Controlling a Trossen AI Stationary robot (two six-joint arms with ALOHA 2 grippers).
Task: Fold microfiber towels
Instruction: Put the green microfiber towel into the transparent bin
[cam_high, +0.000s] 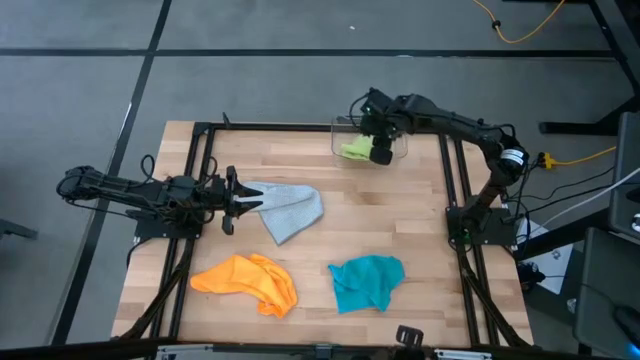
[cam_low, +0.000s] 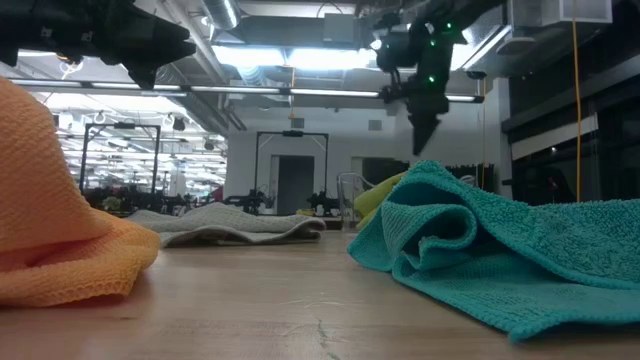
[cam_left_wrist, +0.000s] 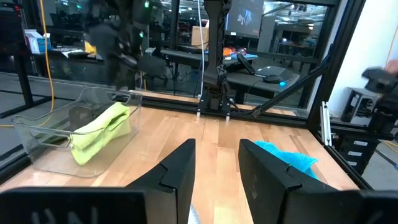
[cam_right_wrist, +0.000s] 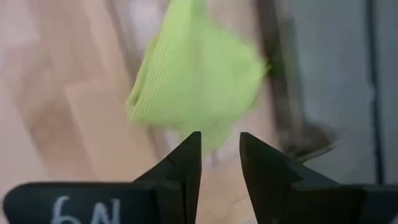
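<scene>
R tool (cam_high: 381, 152) hangs over the clear bin (cam_high: 400, 150) at the far R corner of the counter (cam_high: 400, 220), arm reaching in from the R edge w/ elbow bent, wrist pointing down. Fingers narrow, small gap, nothing gripped; lime green towel (cam_right_wrist: 193, 78) lies just below the tips, inside the bin.

L tool (cam_high: 243, 203) sits high at the L side of the counter, arm stretched flat & level from the L edge toward the middle. Fingers narrow w/ a slim gap; tips well above the grey-blue towel (cam_high: 288, 208), no cloth pinched.

Grey-blue towel lies roughly mid-counter, partly spread. Orange towel (cam_high: 250, 280) crumpled at front L, teal towel (cam_high: 365, 281) crumpled at front R, the two well apart. All four unfolded.
</scene>
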